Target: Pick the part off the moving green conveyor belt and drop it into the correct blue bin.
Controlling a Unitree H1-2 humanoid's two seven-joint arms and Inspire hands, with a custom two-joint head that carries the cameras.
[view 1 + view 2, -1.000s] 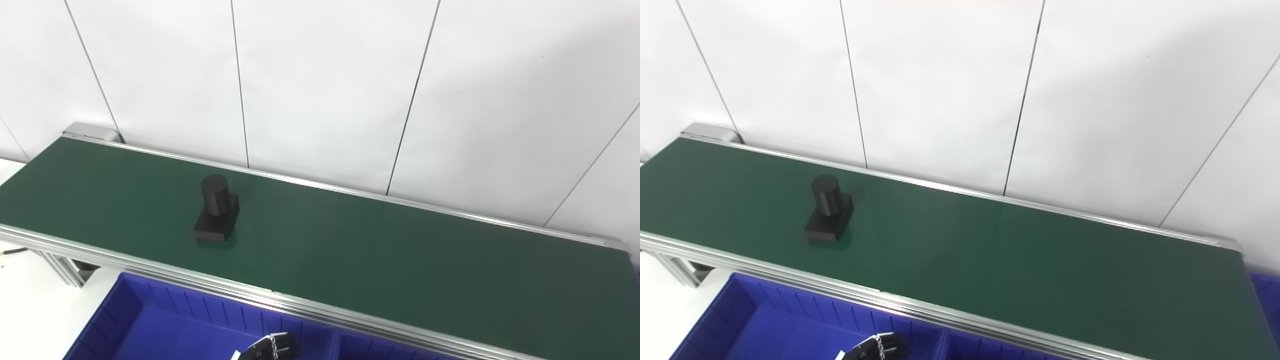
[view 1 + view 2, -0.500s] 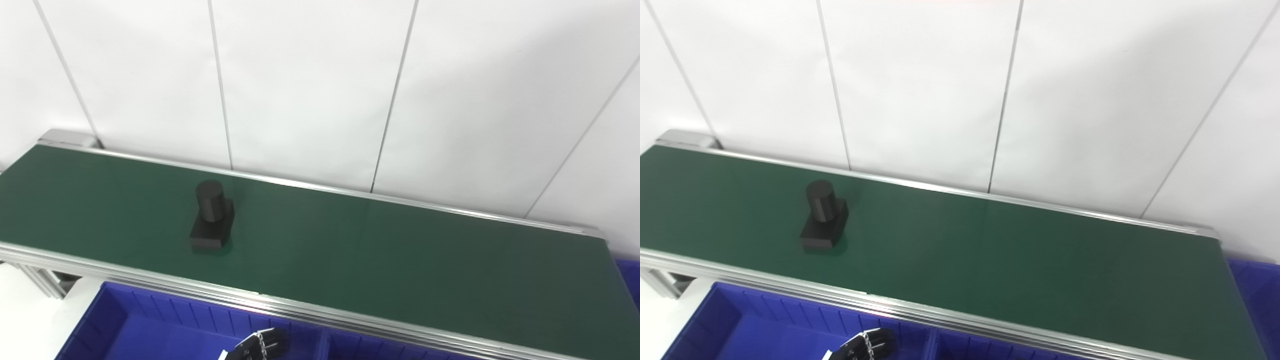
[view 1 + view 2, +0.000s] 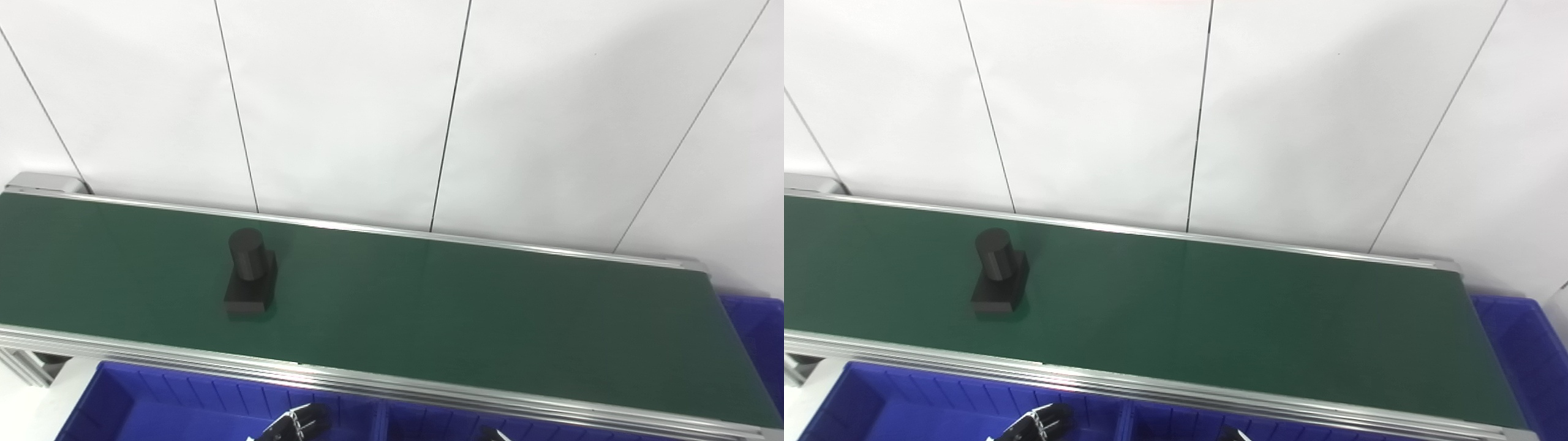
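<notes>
White panelled wall [image 3: 343,110]: fills the upper half of my view, crossed by thin dark seams, standing directly behind the belt. Green conveyor belt [image 3: 465,312]: one long band running left to right, edged front and back by silver aluminium rails [image 3: 392,386], its right end stopping short of the picture's edge. Blue bins: one at lower left [image 3: 159,407] with ribbed inner walls, sitting just in front of and below the front rail; a second [image 3: 429,425] beside it to the right, parted from it by a wall; a third [image 3: 1519,349] showing past the belt's right end. Black part [image 3: 248,282]: an upright cylinder standing on a flat rectangular base, resting on the left portion of the belt, nearer the front rail than the back, well apart from both of my hands, with a faint shadow beneath it. My left hand [image 3: 297,422]: dark fingers poking up from the bottom edge over the lower-left bin, holding nothing; they look loosely curled, but too little shows for me to say whether they are spread or closed. My right hand [image 3: 493,435]: only a dark tip at the bottom edge over the second bin; I cannot tell its state.
</notes>
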